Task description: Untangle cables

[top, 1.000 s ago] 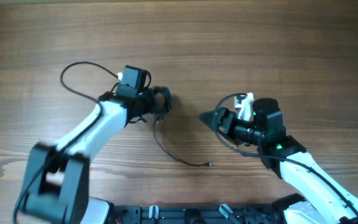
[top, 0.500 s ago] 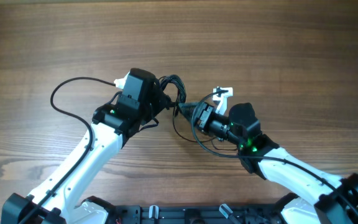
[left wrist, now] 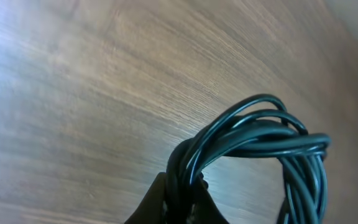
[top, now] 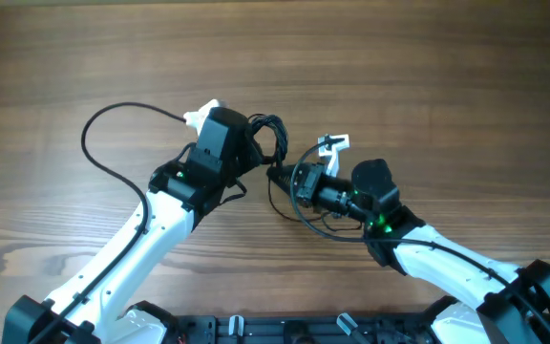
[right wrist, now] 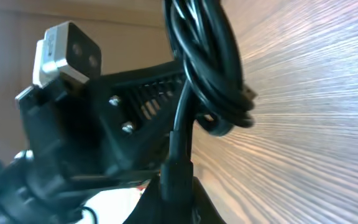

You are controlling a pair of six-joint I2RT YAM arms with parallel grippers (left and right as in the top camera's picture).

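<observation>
The cables (top: 267,134) form a black coiled bundle held up between the two arms at the table's middle. My left gripper (top: 253,153) is shut on the bundle; in the left wrist view the coil (left wrist: 272,140) loops up and to the right from the gripper (left wrist: 182,199). My right gripper (top: 277,175) comes in from the right and is shut on a strand of the cables (right wrist: 179,149) just below the bundle, pinched at the gripper (right wrist: 178,193). A loose strand (top: 285,205) hangs down in a loop under the right gripper.
The left arm's camera lead (top: 113,143) arcs over the wooden table (top: 447,76) at the left. The left gripper's body and white camera (right wrist: 64,53) fill the left of the right wrist view. A dark rail (top: 275,330) runs along the front edge.
The right gripper has swung left to the bundle and shut on a strand. The left arm has lifted the bundle slightly up and right.
</observation>
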